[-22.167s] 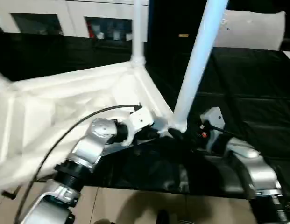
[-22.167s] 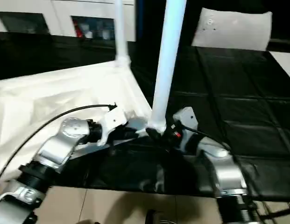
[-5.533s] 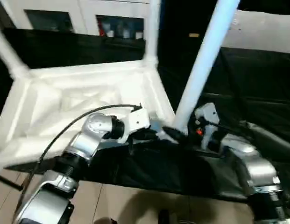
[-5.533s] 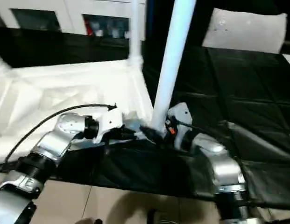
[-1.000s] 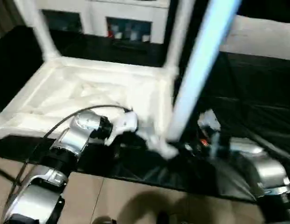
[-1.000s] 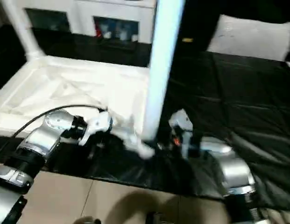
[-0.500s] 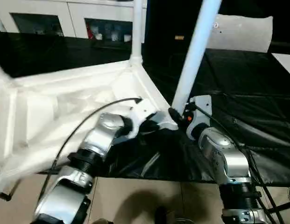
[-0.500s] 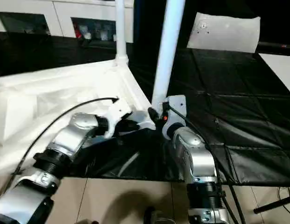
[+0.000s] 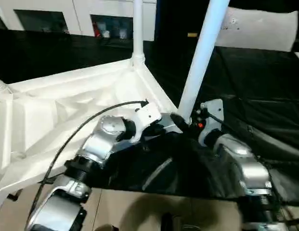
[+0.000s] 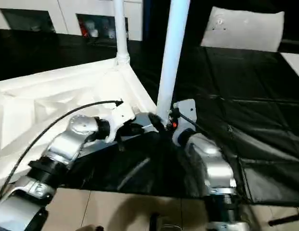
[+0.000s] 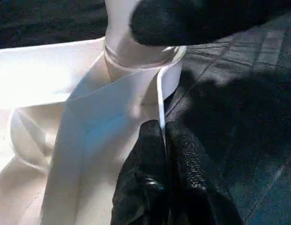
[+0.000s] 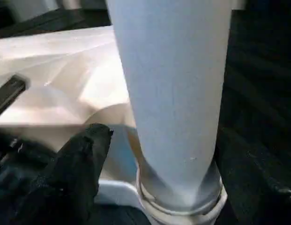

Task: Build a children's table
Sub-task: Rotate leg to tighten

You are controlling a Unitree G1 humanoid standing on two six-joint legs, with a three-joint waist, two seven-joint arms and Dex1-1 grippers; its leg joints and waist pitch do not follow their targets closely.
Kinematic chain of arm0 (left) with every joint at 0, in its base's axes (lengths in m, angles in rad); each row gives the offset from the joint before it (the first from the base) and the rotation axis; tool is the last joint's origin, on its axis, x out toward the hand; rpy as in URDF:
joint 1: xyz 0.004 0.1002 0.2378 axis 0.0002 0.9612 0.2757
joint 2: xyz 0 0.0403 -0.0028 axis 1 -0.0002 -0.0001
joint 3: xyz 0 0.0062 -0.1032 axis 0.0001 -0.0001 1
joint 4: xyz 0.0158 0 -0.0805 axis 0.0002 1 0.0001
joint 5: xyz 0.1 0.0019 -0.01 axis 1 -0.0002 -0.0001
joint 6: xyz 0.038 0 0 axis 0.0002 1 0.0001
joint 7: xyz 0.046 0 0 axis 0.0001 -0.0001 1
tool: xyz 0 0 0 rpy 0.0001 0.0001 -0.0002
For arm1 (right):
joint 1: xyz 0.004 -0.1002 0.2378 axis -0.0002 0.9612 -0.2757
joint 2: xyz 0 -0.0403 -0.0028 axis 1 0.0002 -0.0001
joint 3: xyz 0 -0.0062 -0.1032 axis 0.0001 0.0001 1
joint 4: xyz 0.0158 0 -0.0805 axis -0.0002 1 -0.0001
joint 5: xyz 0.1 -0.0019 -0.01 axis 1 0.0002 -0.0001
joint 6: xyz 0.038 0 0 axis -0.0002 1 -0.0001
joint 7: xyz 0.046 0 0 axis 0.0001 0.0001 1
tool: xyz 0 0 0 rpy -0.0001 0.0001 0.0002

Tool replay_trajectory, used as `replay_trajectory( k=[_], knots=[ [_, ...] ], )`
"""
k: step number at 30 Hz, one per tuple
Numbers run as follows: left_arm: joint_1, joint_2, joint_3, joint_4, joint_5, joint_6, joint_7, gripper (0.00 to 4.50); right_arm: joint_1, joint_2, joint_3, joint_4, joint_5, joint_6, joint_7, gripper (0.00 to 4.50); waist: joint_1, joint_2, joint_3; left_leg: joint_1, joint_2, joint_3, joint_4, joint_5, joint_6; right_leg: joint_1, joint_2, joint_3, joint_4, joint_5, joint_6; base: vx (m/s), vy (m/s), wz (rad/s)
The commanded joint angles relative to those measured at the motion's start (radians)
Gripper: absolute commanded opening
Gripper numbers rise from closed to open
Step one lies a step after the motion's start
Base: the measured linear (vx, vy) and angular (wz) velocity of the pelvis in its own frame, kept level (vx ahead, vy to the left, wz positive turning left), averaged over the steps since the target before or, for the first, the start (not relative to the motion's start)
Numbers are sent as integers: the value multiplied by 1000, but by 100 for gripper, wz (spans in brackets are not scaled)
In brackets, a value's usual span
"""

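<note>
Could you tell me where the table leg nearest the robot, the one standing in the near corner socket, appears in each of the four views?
Left eye view: the near leg rises right of centre, leaning toward the top edge.
Right eye view: it stands just right of centre.
Left wrist view: its base sits in the corner socket.
Right wrist view: it is the wide column in the middle.
Shared landmark: the round corner socket.

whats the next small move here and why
Probably press the near leg further down into its corner socket with the right gripper, while the left gripper keeps pinching the tabletop's rim. The leg stands straight like the far leg, but it may not be fully seated.
</note>
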Motion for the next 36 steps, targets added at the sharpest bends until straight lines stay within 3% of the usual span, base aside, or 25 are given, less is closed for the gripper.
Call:
replay_trajectory(
  k=[1, 4, 5, 7, 10, 14, 23, 24, 25, 34, 36],
  knots=[
    [26, 30, -59, 0, -12, -67, -118, 0, 13, -45, 30, -28, 27, -23, 126, 402, 13, -11, -74, -25, 34, -6, -49, -27, 170, 80, -72, 69, -49, -202, -186, 0, 0, 0],
    [25, 59, -76, 14, -22, -127, -185, 0, 17, -102, 33, -28, 45, -32, 223, 426, 22, -15, -77, -25, 32, -3, -44, -4, 179, 79, -67, 70, -40, -168, -196, 0, 0, 0],
    [23, 64, -76, 21, -26, -139, -200, 0, 17, -118, 35, -27, 51, -33, 249, 443, 26, -8, -80, -22, 33, -4, -43, 2, 180, 78, -66, 68, -38, -161, -201, 0, 0, 0],
    [12, 82, -77, 47, -45, -179, -255, 0, 12, -180, 50, -18, 72, -45, 347, 443, 37, -10, -76, -19, 37, -1, -43, -9, 185, 73, -61, 65, -43, -191, -199, 0, 0, 0],
    [-8, 109, -85, 80, -54, -228, -330, 0, 1, -252, 68, -1, 105, -60, 474, 443, 48, -10, -73, -14, 41, -1, -46, -55, 163, 71, -64, 66, -50, -272, -180, 0, 0, 0],
    [-20, 140, -105, 102, -69, -283, -437, 0, -21, -304, 82, 31, 129, -79, 616, 443, 49, -12, -74, -16, 42, -3, -46, -77, 136, 71, -66, 65, -53, -311, -169, 0, 0, 0],
    [-26, 162, -145, 124, -75, -352, -556, 0, -51, -357, 137, 63, 156, -86, 766, 358, 74, -13, -81, -15, 49, 1, -41, -27, 141, 71, -66, 66, -36, -223, -198, 0, 0, 0],
    [-26, 163, -148, 127, -74, -359, -565, 0, -54, -359, 141, 67, 154, -90, 778, 358, 75, -20, -83, -17, 48, 1, -40, -21, 144, 73, -67, 65, -33, -221, -197, 0, 0, 0],
    [-26, 165, -154, 128, -72, -369, -578, 0, -56, -361, 147, 73, 151, -96, 795, 334, 76, -20, -83, -18, 47, 2, -39, -20, 146, 72, -67, 65, -34, -225, -194, 0, 0, 0],
    [-28, 165, -168, 141, -66, -403, -611, 0, -65, -371, 179, 83, 162, -103, 853, 250, 92, -21, -86, -15, 48, 2, -40, -27, 122, 72, -66, 65, -36, -255, -173, 0, 0, 0],
    [-32, 163, -168, 151, -64, -410, -611, 0, -67, -370, 182, 84, 165, -101, 862, 250, 94, -22, -87, -16, 47, 2, -39, -23, 122, 72, -65, 65, -35, -249, -171, 0, 0, 0]
  ],
)
